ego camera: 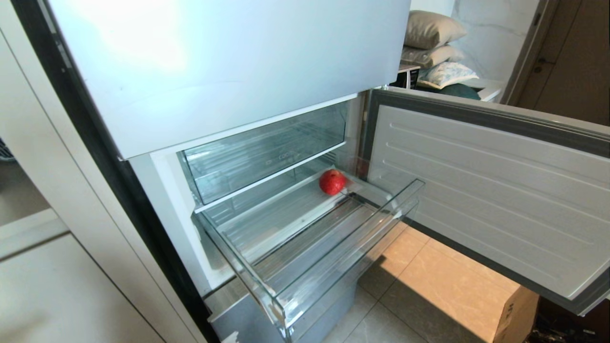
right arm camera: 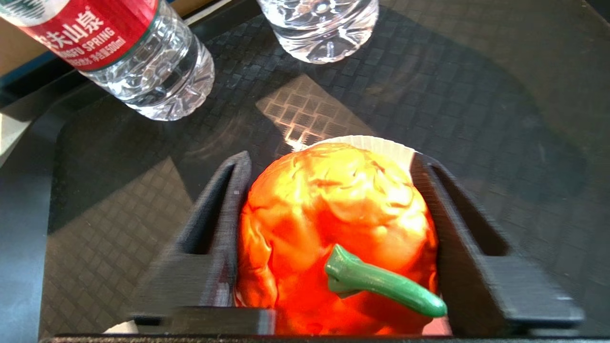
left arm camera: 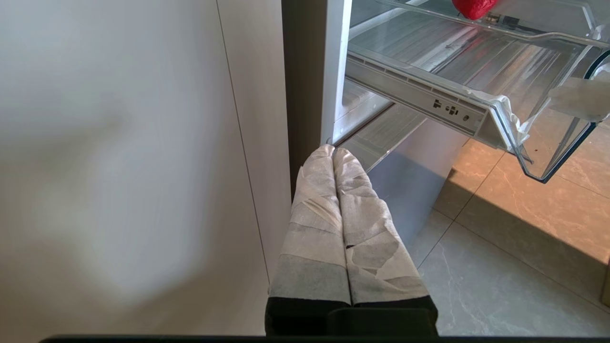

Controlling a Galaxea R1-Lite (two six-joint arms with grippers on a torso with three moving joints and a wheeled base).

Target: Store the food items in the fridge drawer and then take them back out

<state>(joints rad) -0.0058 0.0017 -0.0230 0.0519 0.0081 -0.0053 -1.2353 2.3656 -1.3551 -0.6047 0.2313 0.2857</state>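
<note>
Glossy orange-red fruit with green stem (right arm camera: 333, 228) clamped in right gripper (right arm camera: 329, 190) over dark tray, next lifting toward clear fridge drawer (ego camera: 333, 267).

Location type: a home kitchen area. This is indicated by an open fridge door (ego camera: 495, 190), a pulled-out clear fridge drawer (ego camera: 305, 267), tall white cabinet panels (ego camera: 71, 286), a tiled floor (ego camera: 419, 286) and stacked cushions (ego camera: 436, 45) seen beyond.
</note>
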